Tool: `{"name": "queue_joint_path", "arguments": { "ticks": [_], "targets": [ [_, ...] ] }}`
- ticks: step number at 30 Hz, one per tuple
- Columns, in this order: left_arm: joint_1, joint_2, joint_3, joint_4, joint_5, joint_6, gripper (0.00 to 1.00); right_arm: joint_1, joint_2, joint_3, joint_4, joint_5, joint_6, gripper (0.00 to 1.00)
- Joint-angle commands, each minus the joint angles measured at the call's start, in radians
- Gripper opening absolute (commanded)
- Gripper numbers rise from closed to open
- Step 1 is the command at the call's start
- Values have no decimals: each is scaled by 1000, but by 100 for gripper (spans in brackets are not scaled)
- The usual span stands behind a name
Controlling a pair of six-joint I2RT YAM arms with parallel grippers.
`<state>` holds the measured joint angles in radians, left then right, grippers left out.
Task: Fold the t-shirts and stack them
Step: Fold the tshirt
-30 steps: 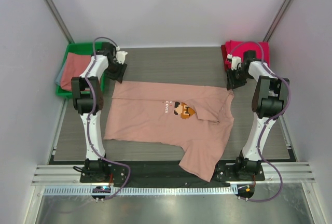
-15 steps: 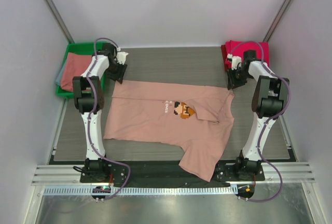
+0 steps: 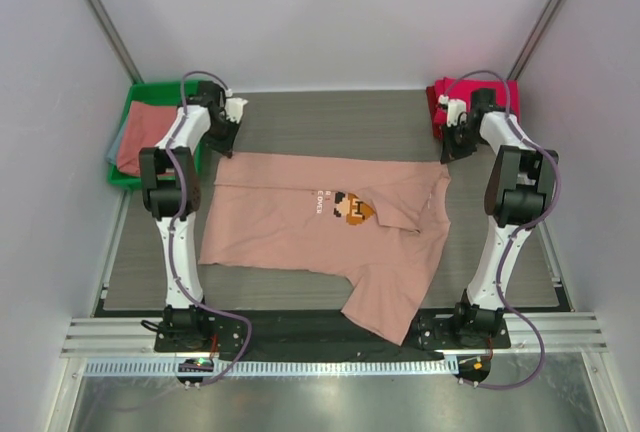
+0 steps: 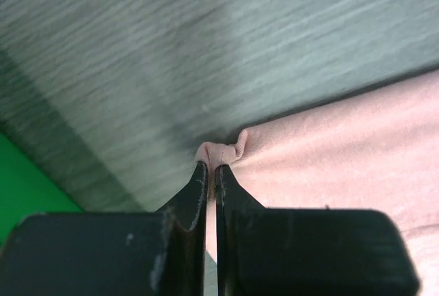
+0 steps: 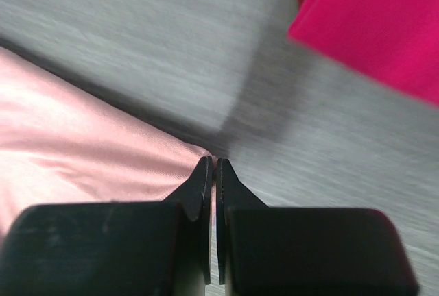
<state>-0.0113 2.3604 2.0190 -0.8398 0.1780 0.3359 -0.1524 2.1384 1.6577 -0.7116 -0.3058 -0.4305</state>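
A salmon-pink t-shirt [image 3: 320, 227] with a pixel-art print lies spread across the grey table, one sleeve hanging toward the near edge. My left gripper [image 3: 226, 150] is shut on the shirt's far left corner; in the left wrist view the pink cloth [image 4: 223, 151] bunches between the closed tips of that gripper [image 4: 210, 169]. My right gripper [image 3: 447, 155] is shut on the far right corner, and the right wrist view has the shirt edge [image 5: 103, 138] pinched at its tips [image 5: 214, 164]. A magenta t-shirt [image 3: 478, 97] lies folded at the back right, also seen in the right wrist view [image 5: 377, 22].
A green bin [image 3: 171, 91] at the back left holds salmon and grey shirts [image 3: 142, 142]. Bare grey table [image 3: 340, 122] stretches beyond the shirt's far edge. White walls close in on both sides.
Both grippers have closed onto the shirt's far corners. The far edge of the shirt has shifted slightly toward the back, and the right wrist moved a little that way.
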Motion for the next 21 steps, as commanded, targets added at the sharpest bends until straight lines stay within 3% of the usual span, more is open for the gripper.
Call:
{"name": "queue_joint_path", "arguments": {
  "ticks": [1,3,9,21],
  "targets": [
    [7,-171,-17,28,-23,-12,0,-1,-98,117,18,-27,4,1],
    [7,-344,-64,42,-26,-18,0,-1,-211,175,18,-48,-4,1],
    [7,-545,-161,62,-37,-31,0,-1,-395,145,20,-59,-54,1],
    [7,-1229,-427,33,-20,-21,0,-1,-1064,-13,2,-72,-112,1]
  ]
}}
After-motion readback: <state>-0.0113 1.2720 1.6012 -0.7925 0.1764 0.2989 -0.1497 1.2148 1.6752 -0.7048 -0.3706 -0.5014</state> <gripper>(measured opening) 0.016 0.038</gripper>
